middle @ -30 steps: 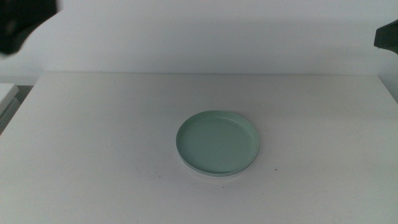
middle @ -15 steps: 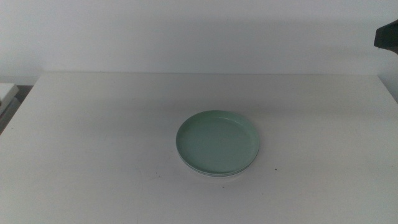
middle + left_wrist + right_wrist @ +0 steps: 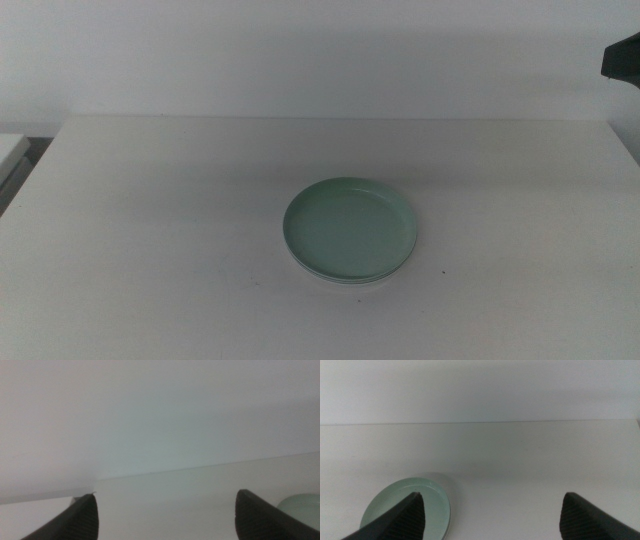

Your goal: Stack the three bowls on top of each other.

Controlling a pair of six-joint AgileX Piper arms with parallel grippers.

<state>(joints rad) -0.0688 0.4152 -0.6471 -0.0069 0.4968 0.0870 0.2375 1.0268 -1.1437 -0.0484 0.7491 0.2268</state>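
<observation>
Resting near the middle of the white table (image 3: 150, 220), a stack of bowls is recorded in the middle view. The mint green bowl (image 3: 350, 229) is found uppermost, its inside bare. A pale rim of a lower bowl (image 3: 340, 283) is seen just beneath its near edge; whether that rim is white or grey cannot be told, and a third bowl cannot be made out separately.

Left gripper (image 3: 165, 510): its two dark jaws are shown spread wide apart in the left wrist view, with nothing held between them. It is raised above the table, well apart from the stack; only a sliver of the green bowl's rim (image 3: 302, 505) is caught beside one jaw. This gripper is not seen in the middle view.

Right gripper (image 3: 492, 510): its jaws are likewise set wide apart and nothing is gripped. It is held clear of the stack, with the green bowl (image 3: 410, 505) partly covered by one jaw in the right wrist view. A dark part of the right arm (image 3: 622, 55) is noted at the right edge of the middle view, high above the table.
</observation>
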